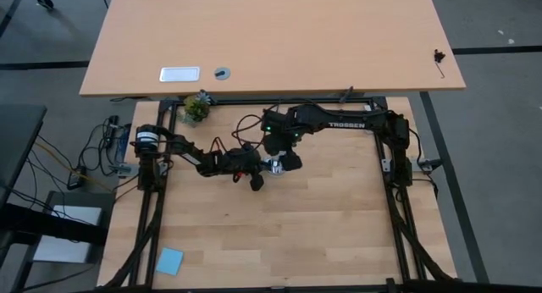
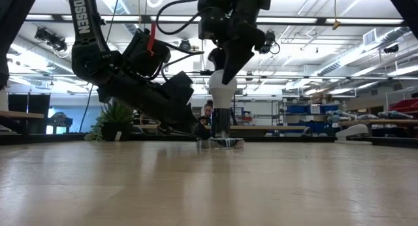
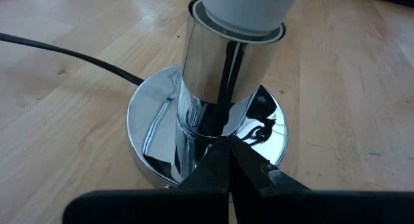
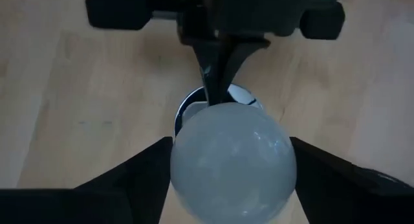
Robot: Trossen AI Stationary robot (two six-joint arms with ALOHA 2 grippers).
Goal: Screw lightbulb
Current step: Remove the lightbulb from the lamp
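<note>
The lightbulb (image 4: 233,162) fills the right wrist view, its frosted white globe held between the two dark fingers of the right claw (image 4: 229,175), which close narrowly on its widest part from above. In the low view the lightbulb (image 2: 223,89) stands upright with its base down in the polished tube of a chrome socket stand (image 2: 221,131), whose round foot rests on the counter (image 2: 209,187). In the high view this sits just past the counter's centre toward twelve o'clock. The left claw (image 3: 226,160) lies low at the nine o'clock side, its fingers pinched together against the stand's foot (image 3: 155,140), seemingly to steady it. A black cord (image 3: 65,54) trails from the foot. The bulb looks light, smooth and slippery, and probably brittle, so I judge a gentle grip around the globe's broadest girth best, turning without side load.
</note>
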